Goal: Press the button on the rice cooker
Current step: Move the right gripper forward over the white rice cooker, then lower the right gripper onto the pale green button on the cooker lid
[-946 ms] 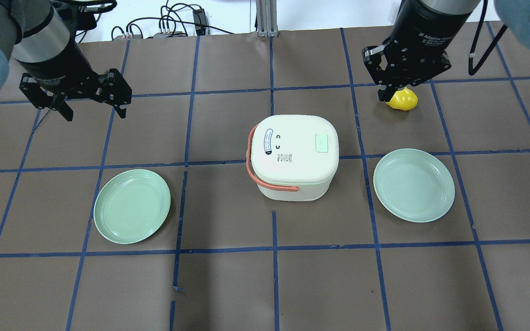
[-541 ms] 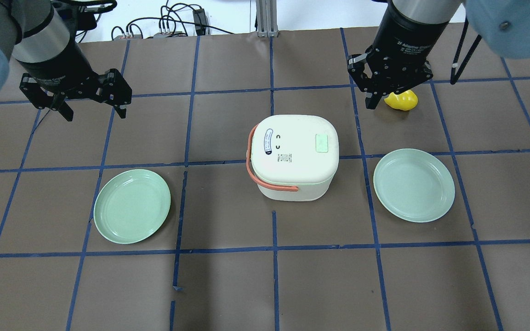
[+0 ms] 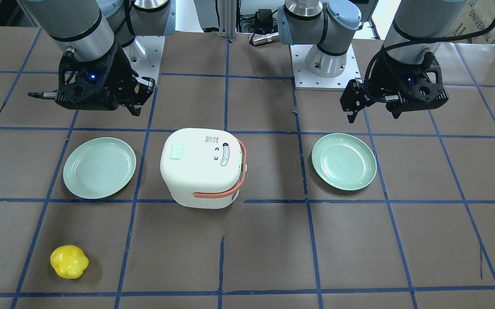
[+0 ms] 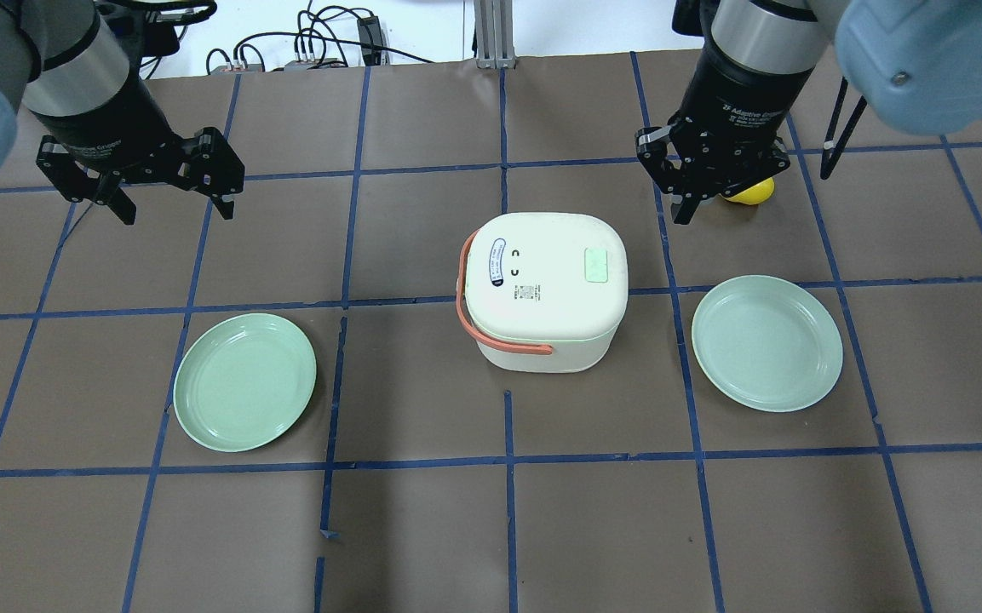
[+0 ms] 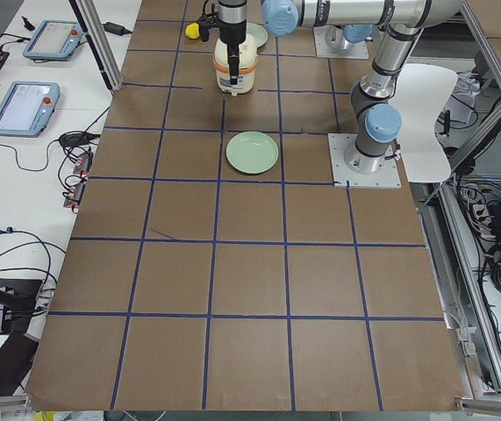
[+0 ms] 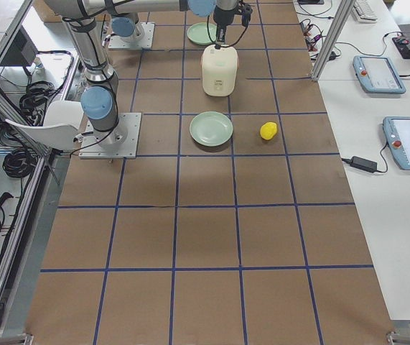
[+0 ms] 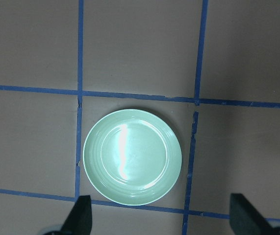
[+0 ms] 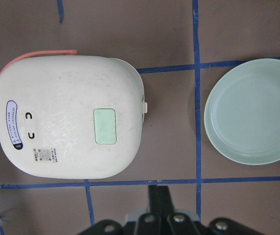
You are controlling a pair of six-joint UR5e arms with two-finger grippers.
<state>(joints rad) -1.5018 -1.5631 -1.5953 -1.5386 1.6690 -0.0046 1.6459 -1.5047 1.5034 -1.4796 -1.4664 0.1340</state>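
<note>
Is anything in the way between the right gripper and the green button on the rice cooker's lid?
Nothing visible. The right gripper hovers off the rice cooker's far right corner, with only bare lid between it and the green button. The yellow object lies beyond the gripper; the nearby plate sits aside.

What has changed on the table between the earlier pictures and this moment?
The right gripper moved a little down and toward the rice cooker, and now hangs near its far right corner. It took hold of nothing and let go of nothing. The left gripper, the rice cooker, the yellow object, the left plate and the right plate stayed in place.
</note>
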